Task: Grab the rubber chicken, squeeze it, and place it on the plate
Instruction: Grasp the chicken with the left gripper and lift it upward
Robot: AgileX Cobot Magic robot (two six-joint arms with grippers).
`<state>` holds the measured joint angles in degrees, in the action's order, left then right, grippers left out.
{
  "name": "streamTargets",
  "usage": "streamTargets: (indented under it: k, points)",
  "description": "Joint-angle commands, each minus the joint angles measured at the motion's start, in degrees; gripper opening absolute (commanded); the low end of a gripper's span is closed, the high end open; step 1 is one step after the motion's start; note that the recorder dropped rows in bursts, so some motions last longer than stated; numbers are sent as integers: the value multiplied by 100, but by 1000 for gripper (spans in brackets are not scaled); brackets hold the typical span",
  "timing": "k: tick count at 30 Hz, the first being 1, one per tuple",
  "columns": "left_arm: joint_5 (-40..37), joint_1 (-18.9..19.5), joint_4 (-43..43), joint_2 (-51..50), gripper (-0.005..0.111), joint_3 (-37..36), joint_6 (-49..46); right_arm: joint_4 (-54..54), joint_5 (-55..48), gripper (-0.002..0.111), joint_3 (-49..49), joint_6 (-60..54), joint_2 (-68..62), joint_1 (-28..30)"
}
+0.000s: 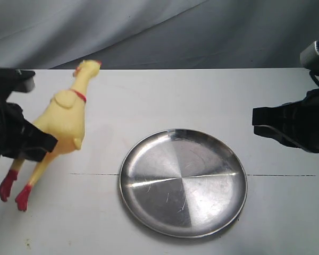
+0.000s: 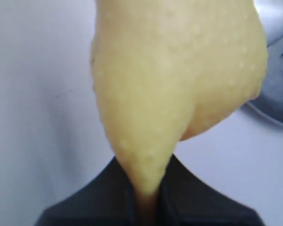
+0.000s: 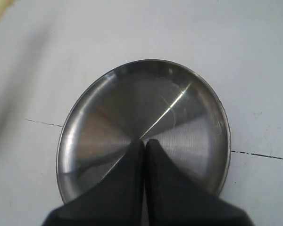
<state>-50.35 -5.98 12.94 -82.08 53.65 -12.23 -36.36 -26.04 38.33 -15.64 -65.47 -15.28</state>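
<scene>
The yellow rubber chicken point(image 1: 66, 117) hangs tilted above the left of the table, its head toward the back and its red feet toward the front. My left gripper point(image 1: 40, 142) is shut on its lower body, just above the legs. Seen from the left wrist, the yellow body point(image 2: 174, 80) fills the view and narrows down between the two black jaws of that gripper point(image 2: 145, 195). The steel plate point(image 1: 149, 204) lies empty at the table's middle. My right gripper point(image 1: 258, 123) hovers at the right, shut and empty; from the right wrist it point(image 3: 144, 143) points over the plate point(image 3: 85, 127).
The white table point(image 1: 287, 212) carries a thin dark seam line running left to right under the plate. Grey cloth point(image 1: 165, 32) hangs behind the table's back edge. A sliver of the plate's rim point(image 2: 273, 115) shows in the left wrist view.
</scene>
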Motion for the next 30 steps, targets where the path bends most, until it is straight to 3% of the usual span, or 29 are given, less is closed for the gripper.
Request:
streamTargets:
  k: [1, 12, 15, 20, 26, 30]
  points:
    - [-53, 47, 703, 772, 0, 132, -725, 16, -28, 0, 39, -60, -7, -16]
    - [-1055, 895, 3908, 883, 0, 132, -3499, -497, 330, 0, 50, -177, -965, -16]
    - [-1390, 1119, 4384, 612, 0, 121, -3721, -1572, 306, 0, 50, -1186, -1334, -16]
    - [-1909, 1140, 5252, -22, 0, 121, -4349, -3434, -52, 0, 50, -3033, -1681, 167]
    - [-1961, 1140, 5769, -472, 0, 121, -4923, -4319, -1638, 0, 766, -3571, -2054, 1297]
    - [-1961, 1140, 5846, -649, 0, 121, -4960, -4800, -3141, 0, 1466, -3789, -2864, 1684]
